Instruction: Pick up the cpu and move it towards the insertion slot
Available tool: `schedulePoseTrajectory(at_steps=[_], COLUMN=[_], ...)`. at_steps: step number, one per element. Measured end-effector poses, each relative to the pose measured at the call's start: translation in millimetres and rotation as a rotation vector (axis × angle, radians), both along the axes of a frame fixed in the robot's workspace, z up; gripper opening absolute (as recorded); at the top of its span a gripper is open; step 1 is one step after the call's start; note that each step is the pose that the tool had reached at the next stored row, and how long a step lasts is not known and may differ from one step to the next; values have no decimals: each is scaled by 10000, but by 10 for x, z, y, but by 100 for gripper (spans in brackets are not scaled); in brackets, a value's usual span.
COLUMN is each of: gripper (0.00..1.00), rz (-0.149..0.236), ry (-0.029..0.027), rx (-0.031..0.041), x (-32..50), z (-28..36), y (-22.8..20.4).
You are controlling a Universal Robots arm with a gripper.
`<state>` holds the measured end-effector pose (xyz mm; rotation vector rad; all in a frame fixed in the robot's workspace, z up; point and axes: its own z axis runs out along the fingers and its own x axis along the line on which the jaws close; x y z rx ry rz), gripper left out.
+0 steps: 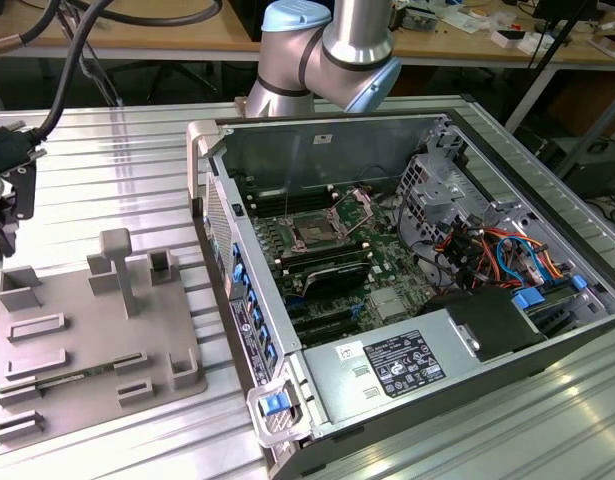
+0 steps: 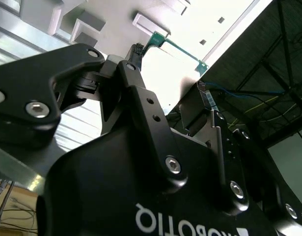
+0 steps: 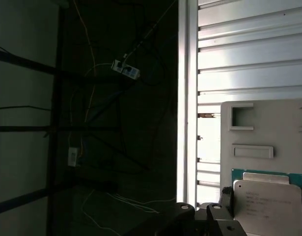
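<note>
Over at the exterior view's left edge, the claw (image 1: 1, 215) hangs above the desk (image 1: 107, 160), near the grey plate (image 1: 92, 335). The arm (image 1: 332, 45) comes in from the left. The insertion slot (image 1: 317, 232) sits deep inside the open computer box (image 1: 317, 140), well apart from the claw. So the trip to the slot is not done yet. The way there goes over the plate's tall blocks (image 1: 117, 265) and then over the box's side wall, so the chip will need to go high. Inside the box, black memory slots (image 1: 327, 270) and wires (image 1: 467, 245) are close to the slot, so room there is tight.

In the second wrist view, one of the fingers (image 2: 136, 53) touches a green corner of the cpu (image 2: 176, 47). The chip lies flat between the two fingers.

In the first wrist view, the cpu (image 3: 266, 204) shows its silver top and thin green edge. A black fingertip (image 3: 224, 200) presses on one side, and a dark bit touches the other side. I think the claw is closed just as wide as the chip and has hold of it by two sides. The grey plate is behind the chip. The desk's edge is just beside it, with dark floor (image 3: 116, 162) past it. I think the pick-up is done or nearly done, but I cannot tell how high the chip is off the plate
</note>
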<state>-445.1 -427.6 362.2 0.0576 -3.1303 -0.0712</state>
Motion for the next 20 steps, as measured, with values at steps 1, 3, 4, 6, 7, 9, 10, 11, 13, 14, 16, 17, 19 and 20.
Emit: schedulePoseTrajectory(at_steps=[1,3,4,6,7,9,10,11,13,14,16,17,19,20], gripper=[55,55,55,55,55,55,55,55,55,55,55,55,55,55], rz=[0,0,0,0,0,0,0,0,0,0,0,0,1,0], ry=[-1,0,0,0,0,-1,0,0,0,0,-1,0,0,0], rx=[0,0,0,0,0,1,-1,0,-1,0,0,0,0,0], x=[0,0,0,0,0,0,0,0,0,0,0,0,0,0], z=[6,23,29,45,54,73,82,93,116,126,150,159,183,192], y=[0,0,0,0,0,0,0,0,0,0,0,0,0,0])
